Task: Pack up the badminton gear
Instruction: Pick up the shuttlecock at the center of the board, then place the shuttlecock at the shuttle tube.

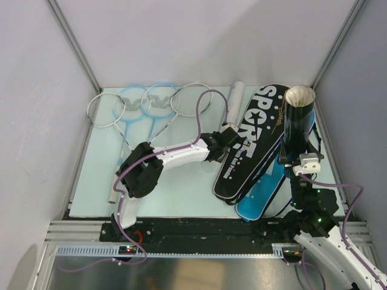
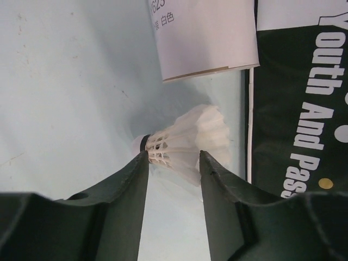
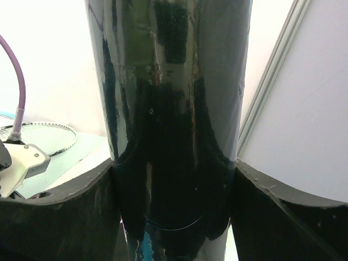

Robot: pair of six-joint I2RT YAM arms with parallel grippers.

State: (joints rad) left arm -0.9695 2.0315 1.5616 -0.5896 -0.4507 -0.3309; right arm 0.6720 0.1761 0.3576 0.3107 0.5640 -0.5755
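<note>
The left gripper (image 2: 174, 157) is open, its two dark fingers apart. Just past their tips a white shuttlecock (image 2: 187, 138) lies on its side on the table (image 2: 65, 98). It is near the end of a white tube (image 2: 204, 38) and beside the black bag (image 2: 293, 109). The right gripper (image 3: 174, 163) squeezes the black tube (image 3: 174, 81), which stands upright with its open end on top. A blue bag (image 1: 263, 196) lies under the black one. Four rackets (image 1: 151, 103) lie at the far left.

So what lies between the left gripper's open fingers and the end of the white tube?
One white shuttlecock, lying on its side on the mat; the left wrist view shows it.
</note>
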